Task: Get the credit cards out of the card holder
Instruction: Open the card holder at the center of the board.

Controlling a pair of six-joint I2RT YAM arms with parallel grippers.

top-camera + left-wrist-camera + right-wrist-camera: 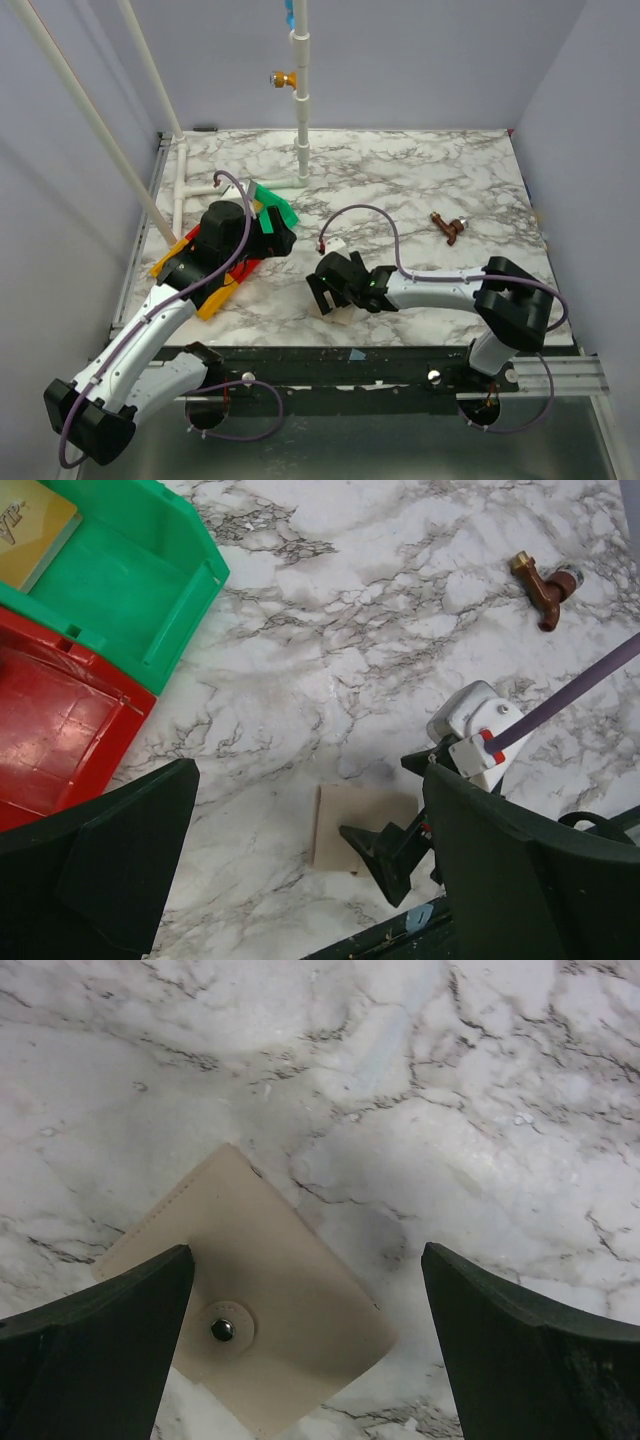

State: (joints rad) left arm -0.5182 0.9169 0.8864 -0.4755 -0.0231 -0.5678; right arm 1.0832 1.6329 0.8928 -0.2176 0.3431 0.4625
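The card holder is a flat tan-beige wallet lying closed on the marble, its small dark stud facing up. My right gripper hovers open just above it, one finger over it and the other beyond its edge, touching nothing. From the top it sits near the table's front edge, under the right gripper. My left gripper is open and empty over the marble beside the trays. A thick yellow booklet or pack lies in the green tray. Any cards inside the holder are hidden.
A red tray adjoins the green one, with an orange tray under the left arm. A small brown tap-like piece lies at the right. A white pipe post stands at the back. The table's front edge runs close in front of the holder.
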